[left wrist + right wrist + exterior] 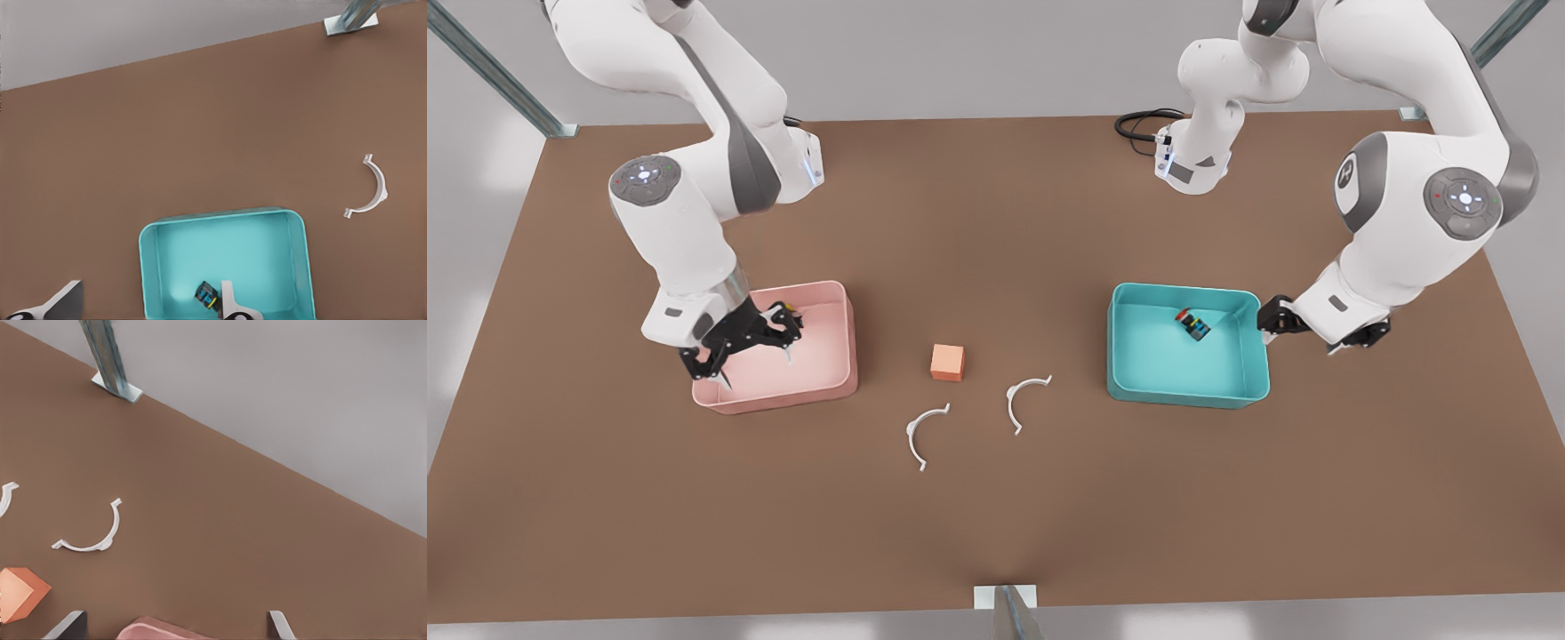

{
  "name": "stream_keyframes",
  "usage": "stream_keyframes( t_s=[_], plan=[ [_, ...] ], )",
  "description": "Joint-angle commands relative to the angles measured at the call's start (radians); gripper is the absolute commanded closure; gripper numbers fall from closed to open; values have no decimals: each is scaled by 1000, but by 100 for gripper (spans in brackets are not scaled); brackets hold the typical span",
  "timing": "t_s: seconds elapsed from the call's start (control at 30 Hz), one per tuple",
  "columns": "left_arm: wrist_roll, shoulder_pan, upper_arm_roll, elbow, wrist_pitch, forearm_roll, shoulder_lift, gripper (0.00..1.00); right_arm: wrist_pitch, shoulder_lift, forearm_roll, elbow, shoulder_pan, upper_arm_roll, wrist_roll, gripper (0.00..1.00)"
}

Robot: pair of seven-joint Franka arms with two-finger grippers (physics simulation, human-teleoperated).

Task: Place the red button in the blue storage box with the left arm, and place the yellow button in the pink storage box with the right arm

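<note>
Over by the table (996,533) edge on the front view's right: the blue storage box (1138,373), with the red button (1192,324) lying tipped on its floor near the far wall. Just outside that box's rim, toward the same table edge, the left tool (1273,322), let go and holding nothing; fingers (227,297) spread wide in the left wrist view and cut off by the picture's edge, one right beside the button. Nearer the table edge on the front view's left: the pink storage box (831,356), with the right tool (757,366) low over it, spread wide too, nothing between its tips. Just a yellow speck of the yellow button (785,310) peeking past the tool's black parts; hard to say whether resting on the box floor. In the middle of the table, an orange cube (947,362) and two white curved clips (925,434) (1025,398).
</note>
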Motion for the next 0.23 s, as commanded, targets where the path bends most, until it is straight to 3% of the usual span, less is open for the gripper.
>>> stream_keyframes(
  t_s=[0.0, 0.03, 0.1, 0.2],
  plan=[
    [-267, 0, 0, 1, -1, 2, -1, 0, -310, -143, 228, 7, 587, -669, 85, 0],
    [-267, 0, 0, 1, -1, 2, 2, 0, -373, -145, 230, 8, 573, -708, 33, 0],
    [-267, -1, 0, 1, -1, 2, 3, 0, -406, -125, 233, 13, 496, -640, 40, 0],
    [-267, -6, 0, 1, -2, 2, 5, 0, -407, -107, 235, 42, 496, -657, 46, 0]
  ],
)
